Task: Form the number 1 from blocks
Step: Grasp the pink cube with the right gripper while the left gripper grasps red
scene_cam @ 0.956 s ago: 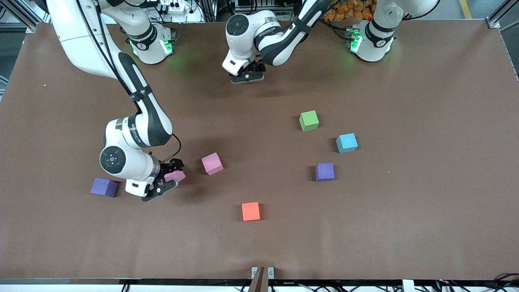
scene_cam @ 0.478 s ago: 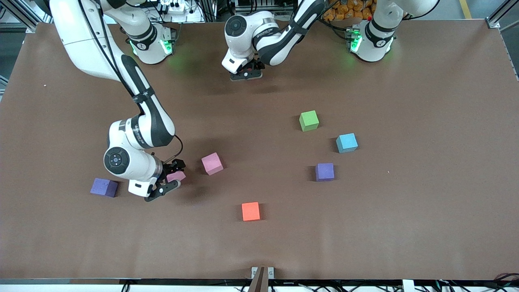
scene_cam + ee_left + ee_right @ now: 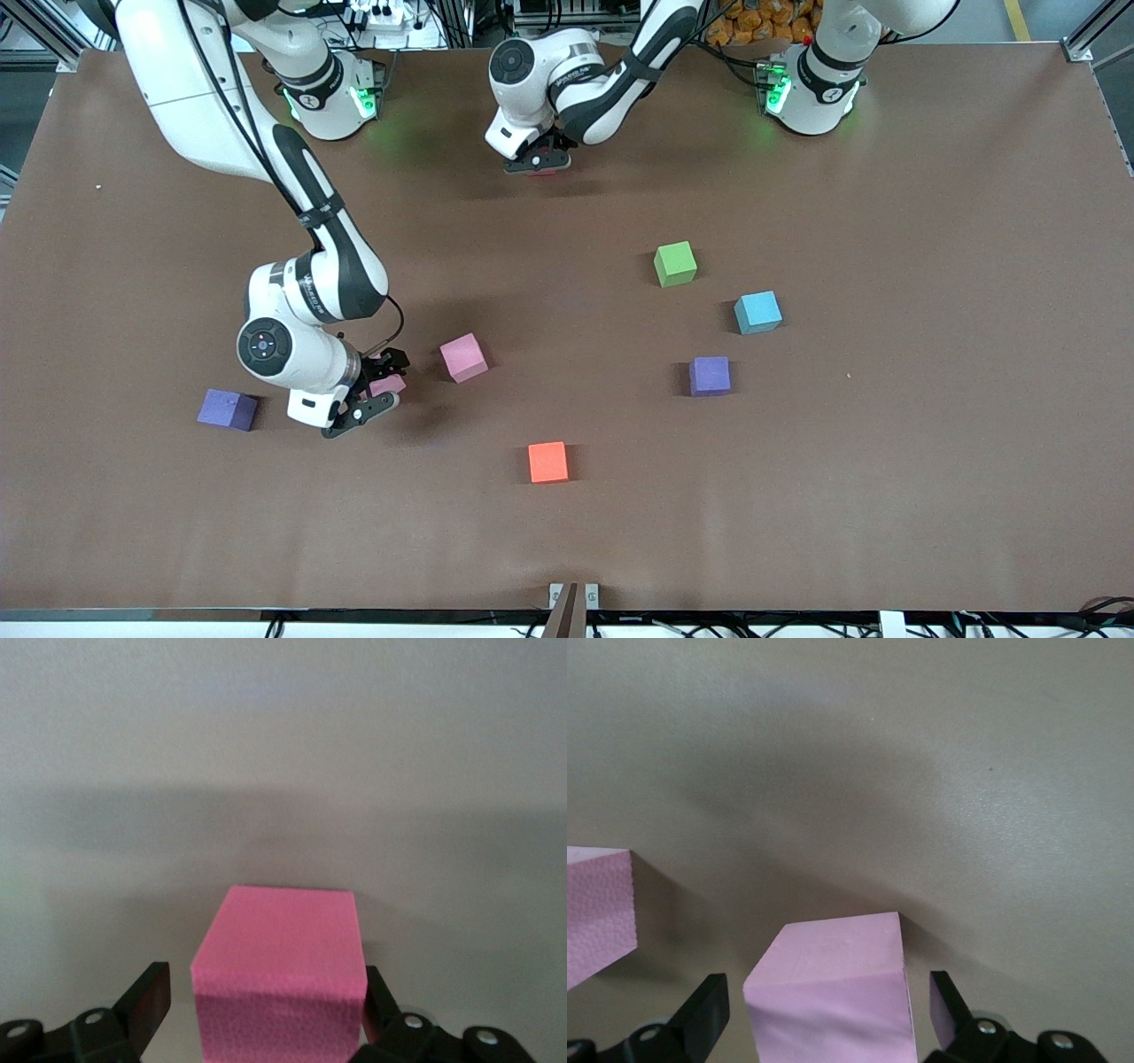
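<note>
- My right gripper (image 3: 372,396) is open around a pale pink block (image 3: 386,384), resting on the table (image 3: 886,496); in my right wrist view the block (image 3: 833,988) sits square between the fingers (image 3: 700,1010)
- Landmark: the other pale pink block (image 3: 464,357). The one between my right fingers rests just beside it, toward the right arm's end; the landmark's corner (image 3: 598,912) shows in my right wrist view
- My left gripper (image 3: 537,161) is up near the arm bases, well apart from the landmark, with a brighter pink block (image 3: 279,979) between its fingers (image 3: 142,1001); one finger touches the block and the other shows a slim gap, so I cannot tell whether it is truly clamped
- Loose on the table: red block (image 3: 547,462) nearer the camera than the landmark; purple block (image 3: 710,375), green block (image 3: 675,263) and blue block (image 3: 757,311) toward the left arm's end; a second purple block (image 3: 228,409) past my right gripper
- No "1" formed yet, I judge; the blocks lie scattered
- Against a second ago: my right gripper has crept toward the landmark, and my left has drawn closer to its base; the loose blocks have not budged
</note>
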`<state>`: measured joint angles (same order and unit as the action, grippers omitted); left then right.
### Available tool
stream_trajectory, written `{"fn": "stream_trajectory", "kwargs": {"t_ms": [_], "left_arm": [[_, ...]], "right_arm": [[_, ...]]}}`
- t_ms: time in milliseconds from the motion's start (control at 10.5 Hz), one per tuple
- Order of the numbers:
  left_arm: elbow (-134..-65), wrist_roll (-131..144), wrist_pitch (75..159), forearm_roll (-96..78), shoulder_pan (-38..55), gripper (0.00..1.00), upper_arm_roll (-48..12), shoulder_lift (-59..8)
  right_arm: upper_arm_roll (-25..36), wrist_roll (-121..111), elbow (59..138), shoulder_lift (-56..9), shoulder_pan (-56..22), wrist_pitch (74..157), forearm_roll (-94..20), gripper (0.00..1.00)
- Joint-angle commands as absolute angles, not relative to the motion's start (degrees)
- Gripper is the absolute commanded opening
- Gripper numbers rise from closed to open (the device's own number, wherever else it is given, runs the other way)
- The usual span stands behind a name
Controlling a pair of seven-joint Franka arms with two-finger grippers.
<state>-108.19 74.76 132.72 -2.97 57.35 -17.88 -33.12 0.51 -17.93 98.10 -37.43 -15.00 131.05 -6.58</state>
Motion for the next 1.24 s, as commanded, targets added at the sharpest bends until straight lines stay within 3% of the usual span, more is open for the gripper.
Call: {"fn": "stream_trajectory", "kwargs": {"t_ms": [0, 287, 382, 1052, 1147], "left_arm": [[-107.75, 75.67, 133.24, -4.22, 58.35, 0.00, -17.67, -33.48], [-107.84, 73.14, 134.74, -0.73, 58.28, 0.00, -17.40, -33.58], [-107.84, 69.12, 135.00, 1.30, 57.14, 0.00, -17.40, -33.31], [-106.61, 62.84, 135.18, 1.49, 54.49, 0.00, -16.96, -33.84], [-106.70, 63.80, 135.00, 1.41, 54.58, 0.99, -16.96, -33.84]], "right_arm": [[1.40, -18.72, 98.61, -37.35, -15.64, 132.01, -6.77, 0.93], [2.11, -18.72, 99.84, -37.35, -15.47, 133.50, -6.77, 0.68], [2.46, -18.72, 99.93, -37.35, -15.38, 133.68, -6.77, 0.65], [3.34, -15.05, 99.84, -32.62, -14.85, 133.07, -7.65, 0.63], [3.43, -10.68, 100.02, -30.69, -15.03, 132.81, -7.65, 0.63]]}}
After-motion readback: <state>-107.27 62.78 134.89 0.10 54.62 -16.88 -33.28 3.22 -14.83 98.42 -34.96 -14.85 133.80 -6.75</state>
